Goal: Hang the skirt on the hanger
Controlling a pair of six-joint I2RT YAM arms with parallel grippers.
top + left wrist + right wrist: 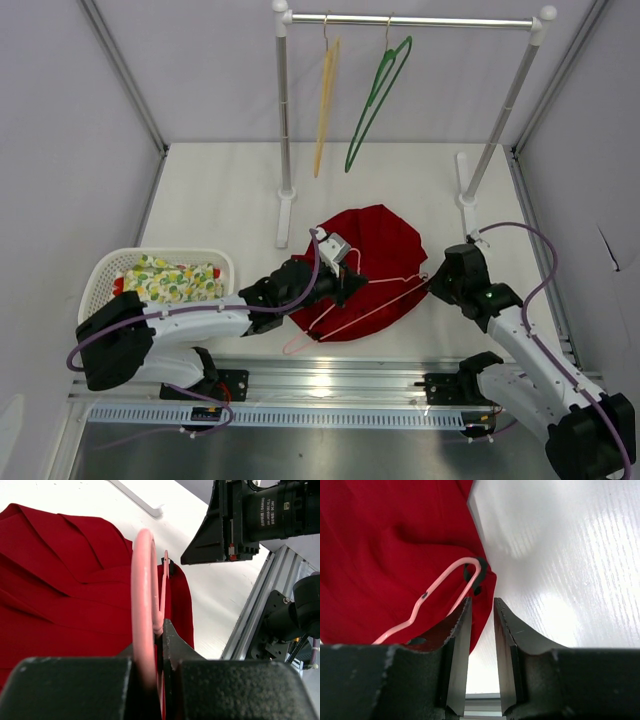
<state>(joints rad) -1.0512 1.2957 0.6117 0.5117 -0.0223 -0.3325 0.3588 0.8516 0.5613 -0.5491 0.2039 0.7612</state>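
The deep-red skirt (375, 240) lies spread on the table's middle. The pale pink hanger (385, 305) rests across its near part, with one end (296, 346) off the skirt's front edge. My left gripper (345, 278) is shut on the hanger's wire (143, 595) over the skirt (60, 595). My right gripper (432, 282) is at the hanger's right end. In the right wrist view the right gripper (482, 602) stands open a little. The skirt's edge (395, 555) and the hanger's end (470, 565), with its black clip, lie just beyond its fingertips.
A white basket (110, 262) holding a floral cloth (172, 282) stands at the left. At the back a clothes rack (410, 20) carries a yellow hanger (325, 100) and a green hanger (375, 100); its feet (285, 215) stand close behind the skirt.
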